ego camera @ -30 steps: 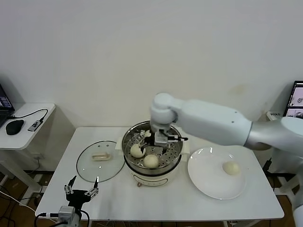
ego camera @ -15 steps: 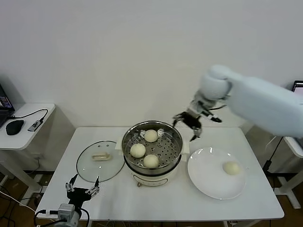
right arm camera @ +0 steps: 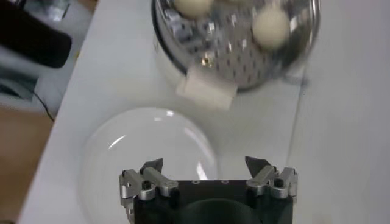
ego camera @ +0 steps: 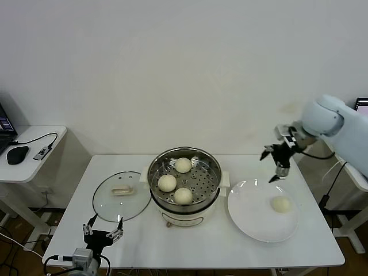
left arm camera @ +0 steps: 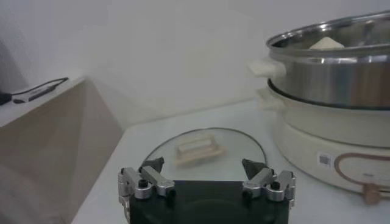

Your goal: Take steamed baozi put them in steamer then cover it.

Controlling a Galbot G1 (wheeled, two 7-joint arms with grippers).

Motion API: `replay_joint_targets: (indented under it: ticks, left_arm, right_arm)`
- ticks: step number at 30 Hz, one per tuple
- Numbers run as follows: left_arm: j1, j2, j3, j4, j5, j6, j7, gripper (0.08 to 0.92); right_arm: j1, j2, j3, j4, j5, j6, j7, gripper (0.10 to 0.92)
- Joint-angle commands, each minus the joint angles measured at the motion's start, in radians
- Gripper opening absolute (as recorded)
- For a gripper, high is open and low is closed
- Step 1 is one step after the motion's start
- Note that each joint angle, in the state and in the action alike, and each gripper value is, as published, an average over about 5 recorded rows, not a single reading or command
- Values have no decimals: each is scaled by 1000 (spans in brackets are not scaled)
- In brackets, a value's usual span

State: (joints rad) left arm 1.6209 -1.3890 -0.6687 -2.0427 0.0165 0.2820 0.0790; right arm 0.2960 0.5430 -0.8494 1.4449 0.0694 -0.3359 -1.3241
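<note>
You have three steamed baozi (ego camera: 183, 165), smooth cream-white rounds, sitting apart on the perforated floor of the steamer (ego camera: 214, 187), a shiny steel pot on a white base at the table's middle. The fourth bun (ego camera: 280, 203) lies alone to the steamer's right. Your cover (ego camera: 122, 195), a clear glass lid with metal rim and cream handle, lies flat just beside the steamer's left, leaving the pot uncovered.

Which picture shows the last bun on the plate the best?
The head view is best: the lone baozi sits in full sight on the white plate, right of the steamer. The right wrist view shows the plate but not that bun. The left wrist view shows neither.
</note>
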Motion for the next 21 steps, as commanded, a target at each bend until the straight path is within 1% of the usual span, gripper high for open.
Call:
replay_joint_targets:
  ticks: [1,9,15,21]
  left_arm:
    - [2,1,1,5,1,4,1,823]
    - [5,2,-1,20,4,2,1,823]
    - [4,2,0,31,6,1,0,823]
    - [6,4,-4,36,9,1,0,823]
  right_arm:
    - [-312,-44,216,-66,-140,-58,9,823]
    - [-375,12,242,-143,-228,-2,12,823]
    - [-417,69,278,-208,-260,57,54,823]
    - [-444,112,307,-245,-315,85,83,823]
